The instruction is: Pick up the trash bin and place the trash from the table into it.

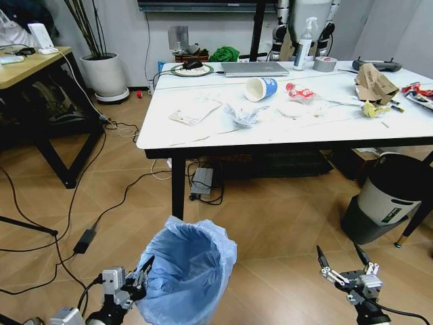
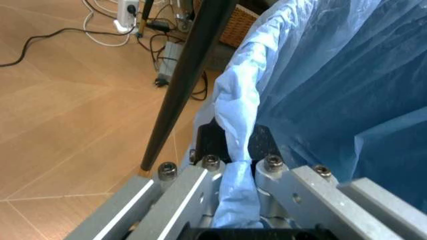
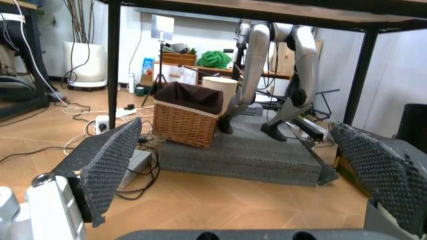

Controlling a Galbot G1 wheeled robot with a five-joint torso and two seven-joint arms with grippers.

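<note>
Head view puts the trash bin on the wooden floor just before the white surface, with the left claw at its near-left rim; the left wrist view shows that claw clamped on a bunched fold of the light-blue liner at the rim, so I judge the pick-up of the bin to be the step in hand, grip made but whether it has left the floor I cannot tell; the right claw hangs low on the right, near the floor, spread wide and holding nothing, its two ridged pads well apart in the right wrist view. None of the trash is in the bin yet, as far as its mouth shows. Next, I think, the bin must rise and come up beside the surface edge without the thin liner slipping or tearing, while the free claw climbs to the litter. Counted on the surface: one blue-white paper cup on its side; one flat white packet; one crumpled white wrapper; one red-white snack pack; one torn brown cardboard piece; one yellow scrap; another red pack at the far right edge; a laptop and a tape roll are not litter.
</note>
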